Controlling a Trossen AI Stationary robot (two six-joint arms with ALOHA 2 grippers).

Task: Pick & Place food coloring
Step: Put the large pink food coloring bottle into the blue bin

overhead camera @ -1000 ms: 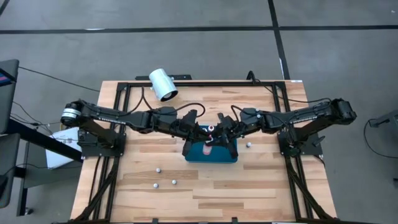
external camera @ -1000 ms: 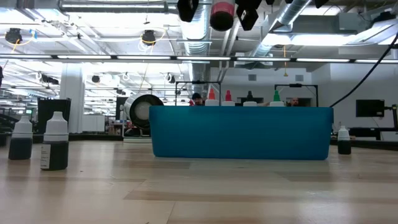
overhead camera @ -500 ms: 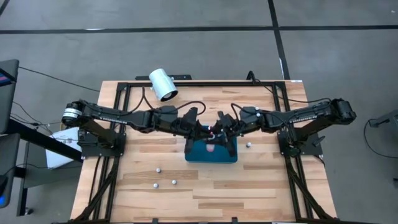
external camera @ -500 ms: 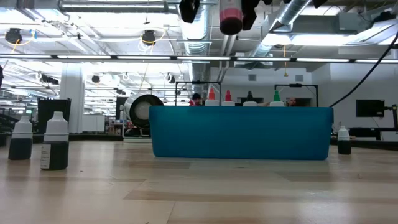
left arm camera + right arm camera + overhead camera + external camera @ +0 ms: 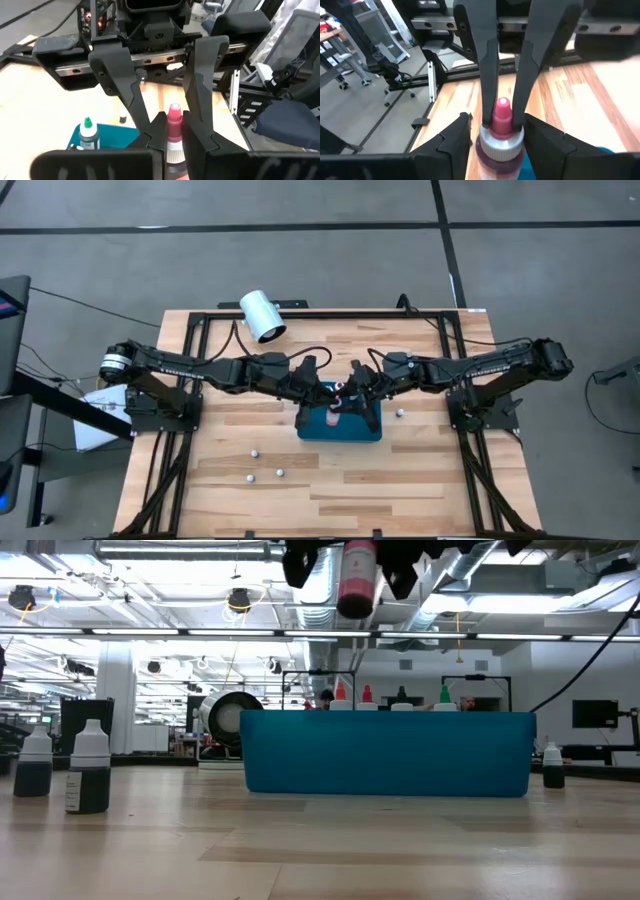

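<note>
arms: two, meeting tip to tip over the middle of the worktop (image 5: 400,480), above the blue tray (image 5: 345,432).
trays: one, blue, open-topped, standing on the worktop.
food coloring bottles, loose on the worktop: four in the high view. Three sit in a loose group near the front-left (image 5: 254,452) (image 5: 247,477) (image 5: 280,473), and one stands alone just right of the tray (image 5: 400,413).
food coloring bottles in the tray: four tips show above the tray wall in the low view, two red (image 5: 340,692) (image 5: 367,693), one dark (image 5: 402,696) and one green (image 5: 445,693).
food coloring bottles in the air: one, the pink bottle (image 5: 357,580), upright with its nozzle up, held above the tray and clear of its wall.
white cylinder: one (image 5: 262,316), lying on its side at the far edge of the worktop, well apart from the tray.
left tool (image 5: 505,107): fingers drawn close together and clamped on the pink bottle at its narrow pink nozzle, one finger (image 5: 487,75) on each side.
right tool (image 5: 175,137): at the same bottle from the opposite side, level with its white cap. Whether it is pressing on the cap or standing free of it cannot be told.
where the pink bottle is: between the two tools, over the tray's near-middle, touching neither the tray nor the bottles in it.
</note>
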